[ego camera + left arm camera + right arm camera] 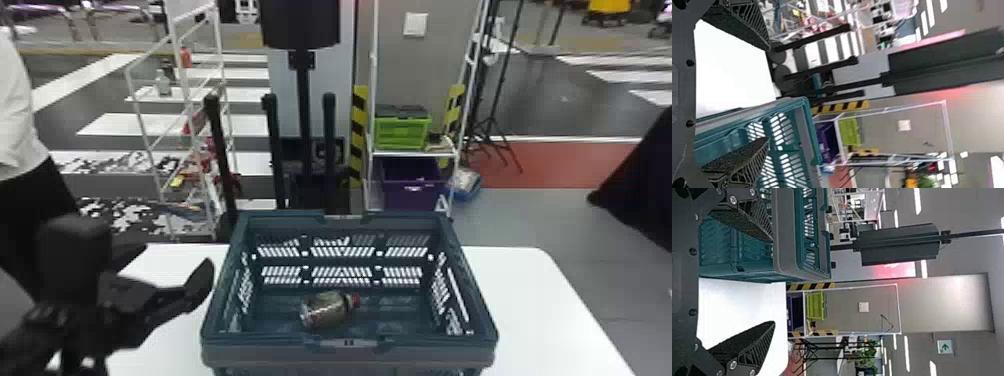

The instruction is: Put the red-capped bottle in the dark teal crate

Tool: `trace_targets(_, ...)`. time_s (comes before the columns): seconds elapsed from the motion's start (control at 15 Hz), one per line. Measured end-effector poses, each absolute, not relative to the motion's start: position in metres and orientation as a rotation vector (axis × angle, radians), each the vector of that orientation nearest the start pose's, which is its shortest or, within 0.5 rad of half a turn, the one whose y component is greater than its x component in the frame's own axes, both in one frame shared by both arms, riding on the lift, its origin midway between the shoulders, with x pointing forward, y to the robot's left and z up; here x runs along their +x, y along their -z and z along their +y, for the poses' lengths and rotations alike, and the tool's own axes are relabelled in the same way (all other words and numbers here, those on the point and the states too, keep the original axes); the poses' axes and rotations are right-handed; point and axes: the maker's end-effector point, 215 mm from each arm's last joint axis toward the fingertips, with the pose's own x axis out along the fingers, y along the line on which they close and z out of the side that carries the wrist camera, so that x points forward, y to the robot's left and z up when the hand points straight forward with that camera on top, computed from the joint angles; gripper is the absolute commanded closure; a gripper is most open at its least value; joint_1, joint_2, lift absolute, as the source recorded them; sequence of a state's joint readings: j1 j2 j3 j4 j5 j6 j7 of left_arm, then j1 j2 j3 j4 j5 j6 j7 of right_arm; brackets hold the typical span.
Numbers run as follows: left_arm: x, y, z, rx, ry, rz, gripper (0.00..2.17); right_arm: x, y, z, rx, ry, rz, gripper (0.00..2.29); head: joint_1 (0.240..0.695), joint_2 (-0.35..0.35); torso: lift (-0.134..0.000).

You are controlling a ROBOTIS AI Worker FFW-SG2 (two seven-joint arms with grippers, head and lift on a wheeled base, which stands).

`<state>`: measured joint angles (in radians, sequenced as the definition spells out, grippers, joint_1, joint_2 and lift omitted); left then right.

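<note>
Starting at the left: the left gripper is beside the crate's left wall, its fingers spread apart with nothing between them. Whether the nearer fingertip touches the rim cannot be determined from the head view.

Centre: the dark teal crate stands upright on the white table, its top open. Inside, the bottle lies on its side on the crate floor, closer to the back wall than the front. Its red cap points to the right. Neither gripper is in contact with it.

Right: the right gripper is empty, its fingers wide apart. In its wrist view, one finger overlaps the crate and the other lies across the white table.

Finding: the placing step appears complete, with the bottle wholly within the walls. In my judgement no further grasp is required. The next move calls for the left arm to draw outward from the crate wall, fingers clear of the rim; a careless sweep inward could catch the rim, shift the crate and roll the bottle.
</note>
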<state>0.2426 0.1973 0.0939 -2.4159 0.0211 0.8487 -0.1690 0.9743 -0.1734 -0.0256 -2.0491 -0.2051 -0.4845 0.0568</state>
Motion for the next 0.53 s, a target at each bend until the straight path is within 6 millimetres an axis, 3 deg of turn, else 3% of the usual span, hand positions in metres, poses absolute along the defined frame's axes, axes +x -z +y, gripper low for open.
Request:
trace_targets(0.27, 0.428, 0.303, 0.287, 0.089, -0.023, 0.17, 0.07, 0.288, 0.364, -0.247, 0.059, -0.104, 0.029, 0.15, 0.499, 0.0, 0.0)
trace_targets(0.53, 0.382, 0.357, 0.275, 0.025, -0.04, 0.16, 0.07, 0.291, 0.364, -0.245, 0.059, -0.112, 0.029, 0.15, 0.499, 0.0, 0.0)
